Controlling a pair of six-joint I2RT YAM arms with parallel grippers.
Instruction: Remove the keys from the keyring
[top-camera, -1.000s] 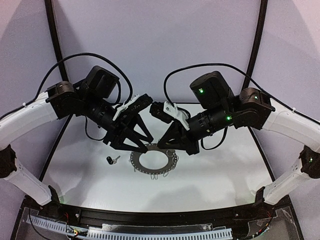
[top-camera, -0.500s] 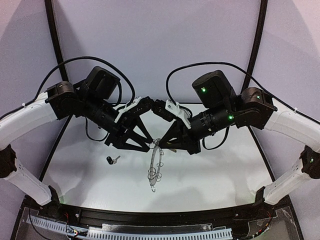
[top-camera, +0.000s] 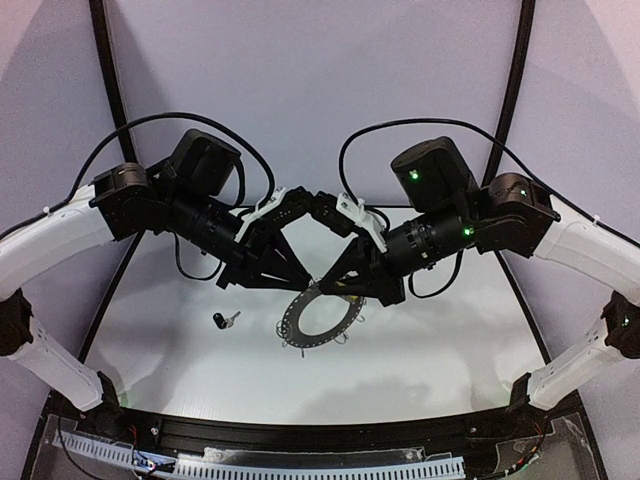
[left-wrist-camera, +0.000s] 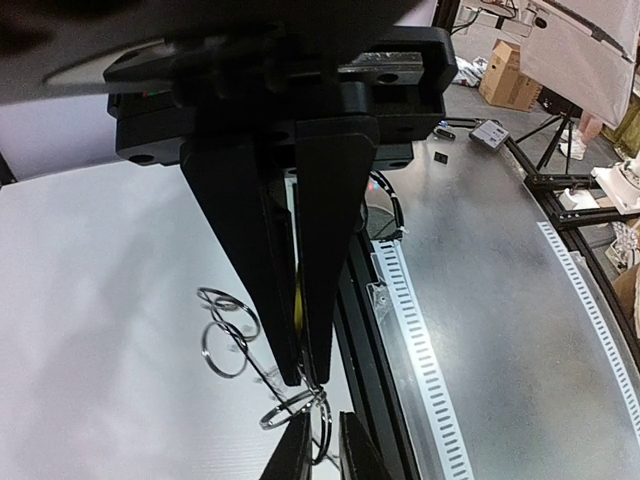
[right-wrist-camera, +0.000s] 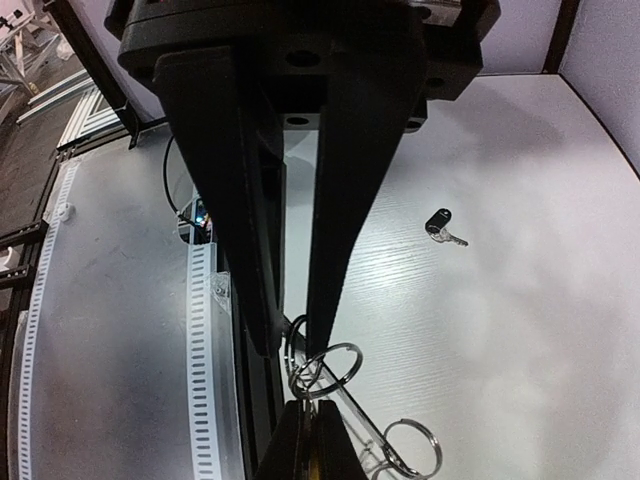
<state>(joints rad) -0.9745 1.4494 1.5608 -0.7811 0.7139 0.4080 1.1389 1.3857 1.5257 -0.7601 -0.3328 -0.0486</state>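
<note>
Top external: keyring (top-camera: 289, 324) hangs tilted off the surface (top-camera: 450, 340), right hand (top-camera: 322, 290) clenched on its rim; left hand (top-camera: 303, 287) apparently pinches the yellow key (left-wrist-camera: 299, 300); advise slow separation along the wire loop (left-wrist-camera: 290, 408); black key (top-camera: 225, 320) lies apart.

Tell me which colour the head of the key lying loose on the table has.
Black; the key shows best in the right wrist view.

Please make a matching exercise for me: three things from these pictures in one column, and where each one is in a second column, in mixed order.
Things:
1. black-headed key
2. keyring
3. yellow key

Places:
A. between the fingers of the left gripper
B. lying alone on the table
C. tilted, held at its rim by the right gripper

Pairs: 1-B, 2-C, 3-A
</note>
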